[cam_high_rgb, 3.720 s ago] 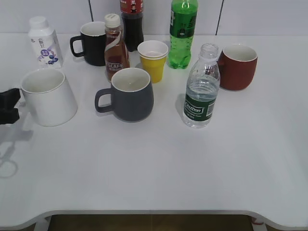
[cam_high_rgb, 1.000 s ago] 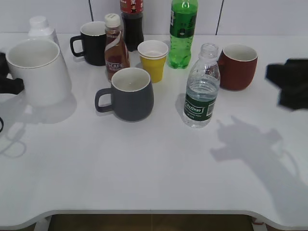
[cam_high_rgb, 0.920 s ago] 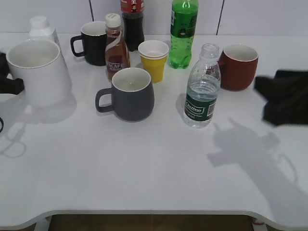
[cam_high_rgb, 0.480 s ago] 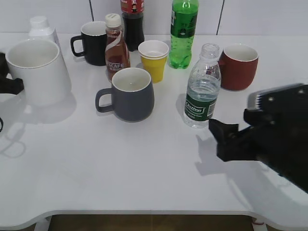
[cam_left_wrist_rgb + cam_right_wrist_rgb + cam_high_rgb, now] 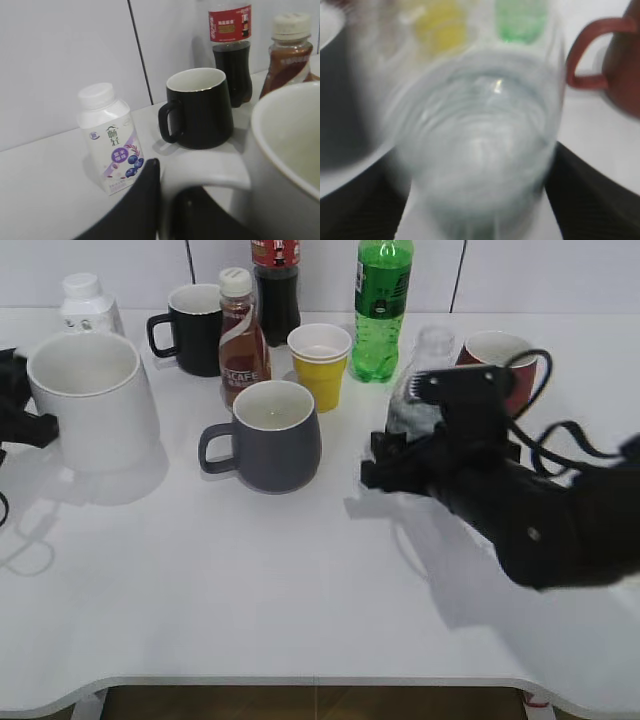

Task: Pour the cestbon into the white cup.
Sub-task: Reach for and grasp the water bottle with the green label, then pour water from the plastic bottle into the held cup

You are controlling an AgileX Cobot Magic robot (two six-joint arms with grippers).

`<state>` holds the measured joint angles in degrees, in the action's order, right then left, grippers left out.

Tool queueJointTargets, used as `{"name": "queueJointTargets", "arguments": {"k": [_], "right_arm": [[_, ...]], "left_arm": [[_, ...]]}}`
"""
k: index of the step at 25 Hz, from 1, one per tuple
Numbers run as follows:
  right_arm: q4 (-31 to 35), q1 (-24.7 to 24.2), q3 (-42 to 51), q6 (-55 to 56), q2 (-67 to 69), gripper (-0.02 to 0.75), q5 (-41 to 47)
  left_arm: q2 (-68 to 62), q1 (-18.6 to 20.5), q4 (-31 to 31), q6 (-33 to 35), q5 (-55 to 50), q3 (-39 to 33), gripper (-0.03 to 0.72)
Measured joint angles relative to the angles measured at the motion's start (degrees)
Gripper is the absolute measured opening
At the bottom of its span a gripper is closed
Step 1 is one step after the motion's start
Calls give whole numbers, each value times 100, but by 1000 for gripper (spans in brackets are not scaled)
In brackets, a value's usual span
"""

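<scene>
The white cup [image 5: 95,410] is at the far left, held by its handle in my left gripper [image 5: 30,425]. In the left wrist view the fingers [image 5: 167,200] are shut on the handle and the cup's rim [image 5: 290,145] fills the right side. The cestbon [image 5: 428,345] stands right of centre. Only its open neck and shoulder show above my right gripper [image 5: 385,460]. In the right wrist view the blurred cestbon [image 5: 475,140] fills the space between the two fingers [image 5: 475,205], which sit on either side of it and look open.
A dark grey mug [image 5: 270,435] stands between cup and bottle. Behind are a yellow paper cup [image 5: 318,365], green soda bottle [image 5: 380,310], red mug [image 5: 505,350], brown coffee bottle [image 5: 240,335], black mug [image 5: 190,330], cola bottle [image 5: 273,280] and small white bottle [image 5: 85,300].
My right arm has swept in from the right edge to the cestbon and now straddles it. The white cup, lifted earlier, has shifted slightly right.
</scene>
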<state>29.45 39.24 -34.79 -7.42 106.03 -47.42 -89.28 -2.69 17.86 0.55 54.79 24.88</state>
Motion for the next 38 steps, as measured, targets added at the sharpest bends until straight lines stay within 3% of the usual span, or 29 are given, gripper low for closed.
{"name": "queueJointTargets", "arguments": {"k": [3, 9, 15, 20, 26, 38], "right_arm": [[255, -91, -421, -537, 273, 459, 126], [259, -106, -461, -1992, -392, 459, 1054], [-173, -106, -1070, -4144, -1765, 459, 2587], [-250, -106, -1625, -5882, -1959, 459, 3406], [-250, 94, -1651, -7577, -1959, 459, 3267], [-245, 136, -1657, -9502, -1466, 459, 1833]], "left_arm": [[33, 0, 160, -55, -50, 0, 34], [725, -233, 434, -341, -892, 0, 34], [1414, -1351, 367, -398, -2489, 216, 34], [1485, -2390, 10, -422, -4323, 1071, 34], [1492, -3019, -75, -429, -5308, 1884, 34], [1503, -3436, -104, -423, -5585, 1946, 33]]}}
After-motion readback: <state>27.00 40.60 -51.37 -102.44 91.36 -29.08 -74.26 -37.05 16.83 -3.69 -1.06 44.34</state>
